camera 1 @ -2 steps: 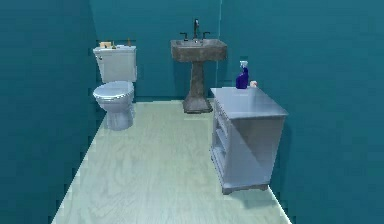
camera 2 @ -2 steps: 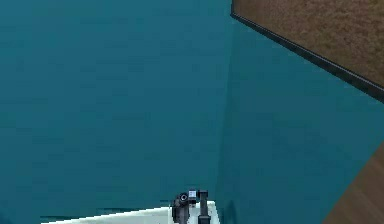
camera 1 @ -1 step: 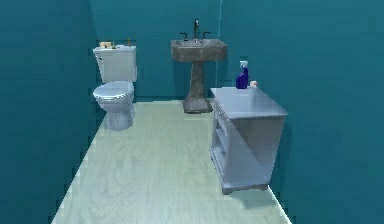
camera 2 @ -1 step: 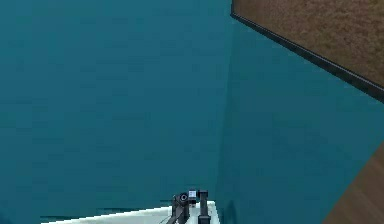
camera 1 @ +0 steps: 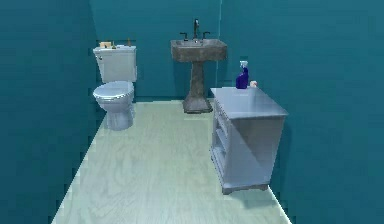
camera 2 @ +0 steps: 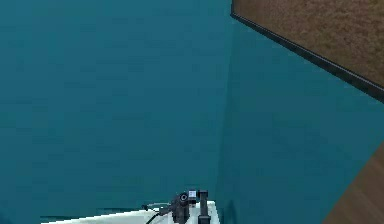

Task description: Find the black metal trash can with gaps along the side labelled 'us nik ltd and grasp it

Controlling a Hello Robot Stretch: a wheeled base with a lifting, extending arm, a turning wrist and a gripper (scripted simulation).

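Down at the arm side view's bottom edge, the arm (camera 2: 203,212) is cut short, and the claw (camera 2: 165,210) is too small to say whether it holds anything. Top right, a brown panel (camera 2: 320,30) runs off two edges. In the forward view, little bits (camera 1: 117,45) sit on the toilet tank (camera 1: 116,64) and a speck (camera 1: 256,85) lies beside the blue bottle (camera 1: 242,75) on the surface (camera 1: 258,106), all too small to name.

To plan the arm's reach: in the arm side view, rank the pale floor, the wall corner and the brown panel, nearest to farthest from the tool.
1. Pale floor: bottom edge, at the tool.
2. Wall corner: just right of it, farther out.
3. Brown panel: top right, farthest in this picture.
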